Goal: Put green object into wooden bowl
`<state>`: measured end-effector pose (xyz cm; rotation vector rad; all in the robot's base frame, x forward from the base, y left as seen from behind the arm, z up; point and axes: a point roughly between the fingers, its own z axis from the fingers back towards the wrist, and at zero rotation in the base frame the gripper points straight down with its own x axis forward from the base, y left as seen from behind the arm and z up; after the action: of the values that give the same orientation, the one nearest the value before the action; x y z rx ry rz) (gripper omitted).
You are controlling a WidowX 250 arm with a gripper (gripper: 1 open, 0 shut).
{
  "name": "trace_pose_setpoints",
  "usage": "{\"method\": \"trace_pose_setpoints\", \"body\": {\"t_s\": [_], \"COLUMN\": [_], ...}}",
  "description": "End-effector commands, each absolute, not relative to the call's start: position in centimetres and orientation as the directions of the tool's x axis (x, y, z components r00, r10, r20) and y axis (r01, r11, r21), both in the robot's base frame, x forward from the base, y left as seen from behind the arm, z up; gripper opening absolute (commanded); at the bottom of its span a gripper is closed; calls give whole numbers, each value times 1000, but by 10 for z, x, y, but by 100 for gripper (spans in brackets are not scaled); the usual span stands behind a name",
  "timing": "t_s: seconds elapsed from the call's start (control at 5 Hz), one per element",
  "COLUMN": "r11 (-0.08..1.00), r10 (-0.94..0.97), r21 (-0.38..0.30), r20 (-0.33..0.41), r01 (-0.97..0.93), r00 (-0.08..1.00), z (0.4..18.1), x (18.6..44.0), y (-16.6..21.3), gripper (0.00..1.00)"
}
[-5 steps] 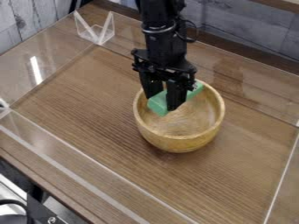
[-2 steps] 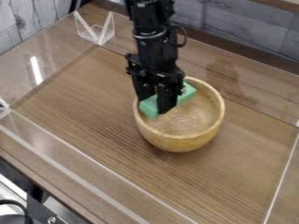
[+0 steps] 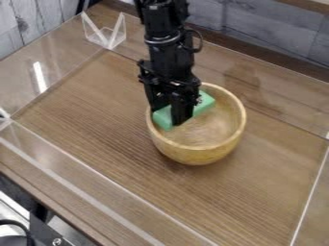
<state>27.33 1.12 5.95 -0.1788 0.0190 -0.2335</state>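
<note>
The wooden bowl (image 3: 197, 135) sits in the middle of the tabletop, round and light tan with a thick rim. My black gripper (image 3: 171, 108) points straight down into its left side. The green object (image 3: 179, 110) is between the fingers, tilted, with its lower end down inside the bowl near the left wall and its upper end showing to the right of the fingers. The jaws are shut on the green block. The fingers cover part of the block.
A dark wooden tabletop (image 3: 90, 135) is enclosed by low clear acrylic walls (image 3: 33, 82). A clear acrylic stand (image 3: 103, 32) is at the back left. The table's front edge lies at the lower left.
The gripper with the green block has shifted slightly left over the bowl since the earliest frame. It has barely moved in the last half second.
</note>
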Motion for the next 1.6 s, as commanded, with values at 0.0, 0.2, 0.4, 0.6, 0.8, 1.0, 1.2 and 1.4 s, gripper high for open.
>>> {"method": "trace_pose_setpoints", "body": {"t_s": [0.0,0.2,0.4,0.6,0.8,1.0,1.2,1.4], "r11": [952,943,936,935,913,906,917,904], "r10": [-252,-280,-299,-295,-348,-354,-321,-353], "r21": [-164,-169,-176,-185,-191,-185,-178,-175], "r20": [58,59,60,71,95,159,200,215], "r01": [259,286,305,303,360,380,356,391], "r00": [966,958,952,953,933,922,926,911], "z": [71,70,70,75,102,133,137,132], "x": [278,271,264,269,264,264,270,272], "y": [13,10,7,2,0,1,2,-1], "gripper": [0,0,0,100,100,100,100,100]}}
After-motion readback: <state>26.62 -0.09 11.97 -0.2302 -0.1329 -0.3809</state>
